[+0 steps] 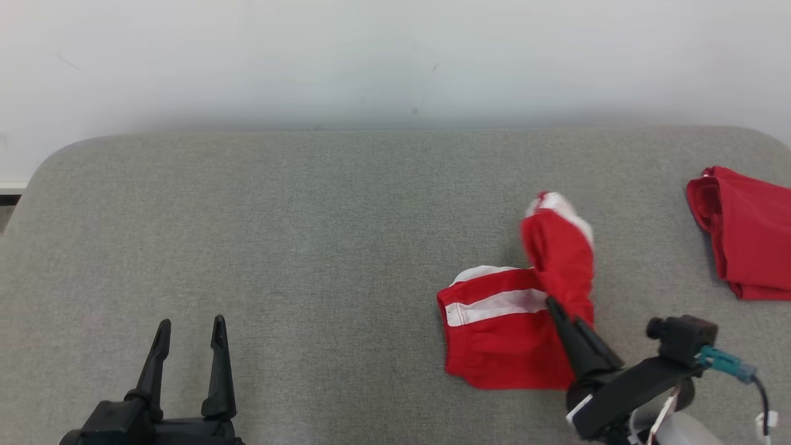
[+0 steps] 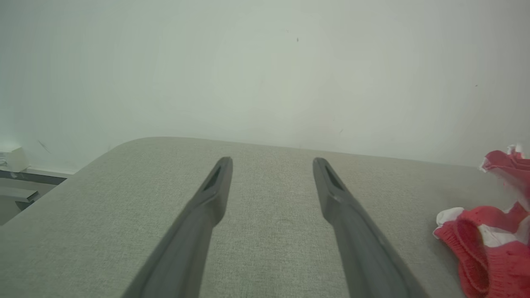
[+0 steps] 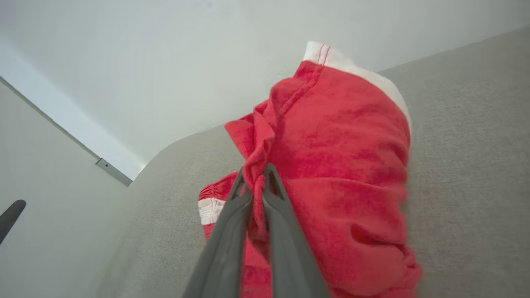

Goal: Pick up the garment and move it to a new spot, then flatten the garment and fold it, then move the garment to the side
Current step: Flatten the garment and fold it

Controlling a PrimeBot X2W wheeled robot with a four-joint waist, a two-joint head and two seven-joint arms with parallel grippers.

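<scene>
folding in hand: right gripper [image 3: 254, 176] clamped on a raised fold of the red-and-white shorts [image 1: 503, 346], right of centre on the grey table [image 1: 309, 235], left gripper [image 1: 188, 327] spread idle; next likely laying the fold over the rest and letting go.

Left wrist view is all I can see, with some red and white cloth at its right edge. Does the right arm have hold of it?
Observer: Yes. In the right wrist view the right gripper is shut on a fold of the red and white garment.
Operator: Is it off the table?
Observer: Only partly. In the head view one part is raised, and the rest lies on the grey table.
Operator: Anything else lying there?
Observer: A second red garment lies at the table's right end, apart from the first.
</scene>
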